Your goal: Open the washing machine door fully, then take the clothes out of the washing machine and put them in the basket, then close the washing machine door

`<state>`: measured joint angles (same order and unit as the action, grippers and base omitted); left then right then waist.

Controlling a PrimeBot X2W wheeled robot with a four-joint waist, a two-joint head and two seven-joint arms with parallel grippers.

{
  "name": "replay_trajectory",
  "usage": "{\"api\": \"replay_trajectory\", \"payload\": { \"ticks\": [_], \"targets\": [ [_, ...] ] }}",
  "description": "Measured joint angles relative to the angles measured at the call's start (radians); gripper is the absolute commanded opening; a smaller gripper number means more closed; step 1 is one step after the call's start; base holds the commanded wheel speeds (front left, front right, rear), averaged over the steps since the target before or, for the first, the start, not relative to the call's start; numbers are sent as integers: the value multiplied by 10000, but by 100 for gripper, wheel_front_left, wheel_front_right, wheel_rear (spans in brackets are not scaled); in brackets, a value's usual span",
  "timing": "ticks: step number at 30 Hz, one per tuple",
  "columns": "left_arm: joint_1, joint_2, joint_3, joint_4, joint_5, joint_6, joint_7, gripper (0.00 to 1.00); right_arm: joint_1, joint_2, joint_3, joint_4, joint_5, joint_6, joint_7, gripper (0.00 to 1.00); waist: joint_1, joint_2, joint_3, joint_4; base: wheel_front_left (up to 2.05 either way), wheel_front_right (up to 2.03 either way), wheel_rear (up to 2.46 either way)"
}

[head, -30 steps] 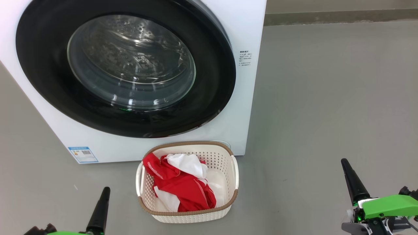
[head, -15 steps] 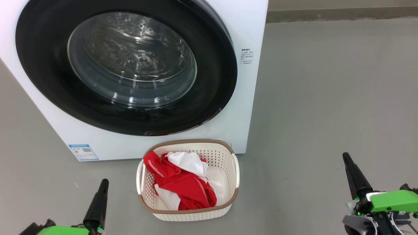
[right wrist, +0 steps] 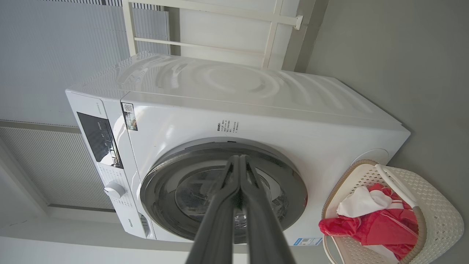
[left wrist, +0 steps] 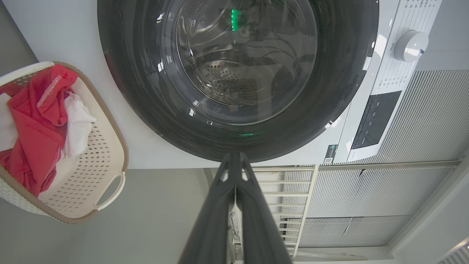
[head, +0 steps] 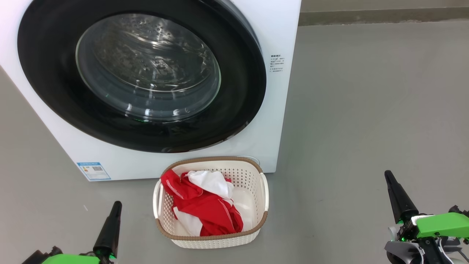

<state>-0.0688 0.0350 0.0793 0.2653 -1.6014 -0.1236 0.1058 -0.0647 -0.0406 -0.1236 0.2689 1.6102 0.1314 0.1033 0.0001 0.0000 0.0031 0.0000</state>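
Left gripper (left wrist: 234,155) and right gripper (right wrist: 239,157) closed, empty; washing machine door (head: 141,73) cropped at top

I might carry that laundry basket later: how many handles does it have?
2. In the head view, the left handle is on the left side of the basket and the right handle is on the opposite side. None show on the near or far rim.

Head view: the washing machine door (head: 55,91) runs off the top edge, and the washing machine (head: 278,110) off the top and left. Text on the blue label (head: 93,171) and the small print (head: 276,63) right of the door is too small to read. The base of the left pincer (head: 117,204) is cut by the bottom edge. Lower folds of the clothes (head: 205,209) are hidden in the basket (head: 210,237). Left wrist view: the basket's left part is cut off.
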Motion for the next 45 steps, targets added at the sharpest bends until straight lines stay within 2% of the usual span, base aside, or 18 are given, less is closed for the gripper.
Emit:
{"api": "replay_trajectory", "payload": {
  "ticks": [45],
  "targets": [
    [0,0,0,2,-2,0,0,0,-1,2,-35,0,-2,-2,27,0,0,0,0,0,0,0,0]
  ]
}}
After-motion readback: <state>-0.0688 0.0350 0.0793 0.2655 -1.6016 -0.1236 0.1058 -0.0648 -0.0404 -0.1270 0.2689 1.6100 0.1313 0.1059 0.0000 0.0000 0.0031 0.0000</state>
